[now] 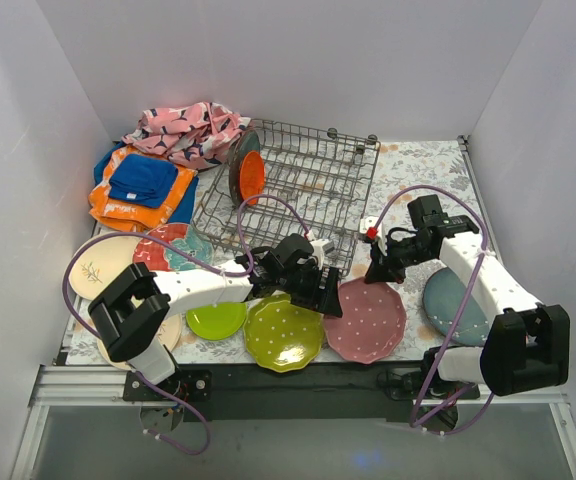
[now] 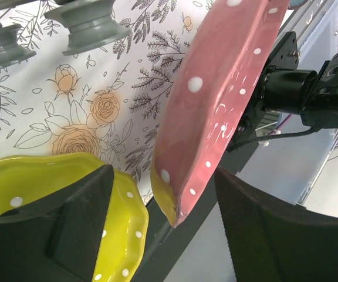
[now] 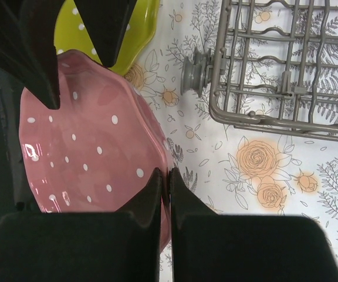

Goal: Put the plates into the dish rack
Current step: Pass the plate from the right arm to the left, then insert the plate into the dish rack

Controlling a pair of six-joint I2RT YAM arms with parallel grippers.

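The pink dotted plate point(image 1: 366, 320) is held up at the front, next to the lime dotted plate point(image 1: 283, 332). My right gripper point(image 1: 376, 272) is shut on the pink plate's far rim point(image 3: 81, 153), with the fingertips point(image 3: 169, 176) pinching its edge. My left gripper point(image 1: 328, 295) is open, its jaws standing either side of the plate's left rim point(image 2: 216, 100), which looks tilted up off the mat. The dish rack point(image 1: 288, 185) holds an orange plate point(image 1: 251, 175) and a dark one upright at its left end.
A blue-grey plate point(image 1: 453, 305) lies under the right arm. A small lime plate point(image 1: 216, 320), a red plate with a teal flower point(image 1: 168, 245) and a cream sprig plate point(image 1: 98, 265) lie front left. Folded cloths point(image 1: 143, 185) are piled at the back left.
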